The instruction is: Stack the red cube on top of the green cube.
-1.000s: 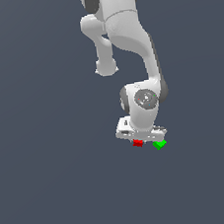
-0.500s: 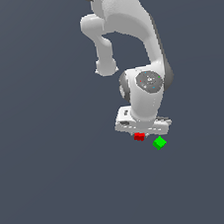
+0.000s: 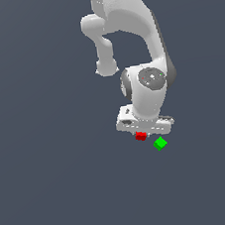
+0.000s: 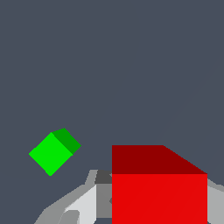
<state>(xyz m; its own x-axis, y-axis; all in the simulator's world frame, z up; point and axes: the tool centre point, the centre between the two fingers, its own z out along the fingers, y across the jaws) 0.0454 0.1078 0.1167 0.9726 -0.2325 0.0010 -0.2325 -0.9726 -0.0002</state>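
The red cube (image 3: 141, 136) sits between my gripper's (image 3: 141, 132) fingers, just under the white hand, and appears lifted off the grey floor. In the wrist view the red cube (image 4: 159, 192) fills the space between the grey fingers (image 4: 83, 201), with the gripper (image 4: 153, 210) shut on it. The green cube (image 3: 160, 143) lies on the floor just to the exterior view's right of the red cube and slightly lower in the picture, apart from it. It also shows in the wrist view (image 4: 52, 152), turned at an angle, not under the red cube.
The plain dark grey floor (image 3: 59, 191) spreads all around. The white arm (image 3: 140, 41) rises above the hand. No other objects show.
The hand has risen a little with the red cube in it, so the red cube now sits higher than the green one. The green cube has not moved.
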